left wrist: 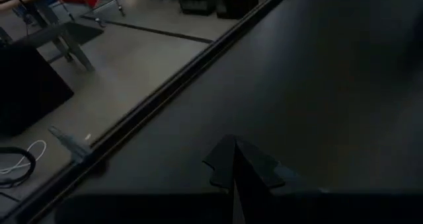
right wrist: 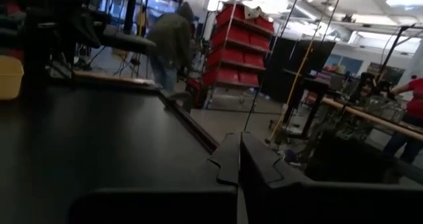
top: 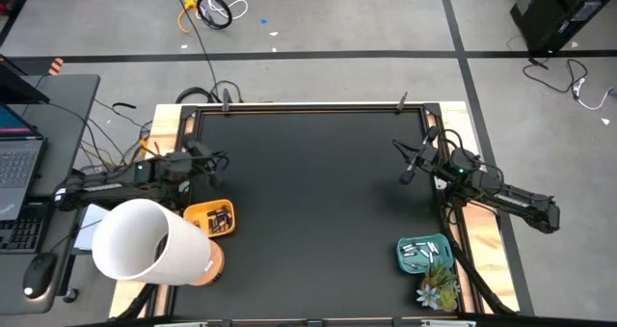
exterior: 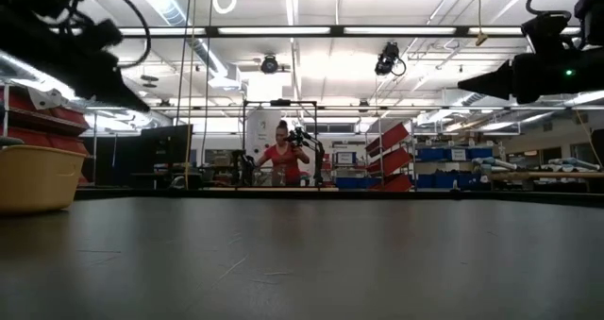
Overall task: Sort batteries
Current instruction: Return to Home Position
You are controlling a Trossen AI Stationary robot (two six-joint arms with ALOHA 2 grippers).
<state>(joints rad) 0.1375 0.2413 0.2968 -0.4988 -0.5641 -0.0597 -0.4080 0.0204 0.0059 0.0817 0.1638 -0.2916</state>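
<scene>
Dark batteries (top: 221, 219) lie in an orange tray (top: 200, 213) near the table's left edge. White batteries (top: 421, 251) lie in a teal tray (top: 407, 259) near the right edge. My left gripper (top: 219, 160) hangs shut above the mat, just beyond the orange tray, with nothing in it; its own wrist view shows the fingers (left wrist: 232, 166) closed together. My right gripper (top: 408, 175) is also shut and empty, held level over the mat on the far side of the teal tray. Its fingers (right wrist: 239, 159) meet in the right wrist view.
The black mat (top: 308, 211) covers the table inside a black frame. A large white cylinder (top: 149, 242) stands at the near left corner, and a small plant (top: 439, 288) at the near right. A desk with a laptop (top: 19, 168) is off the left edge. People stand in the room beyond (exterior: 281, 155).
</scene>
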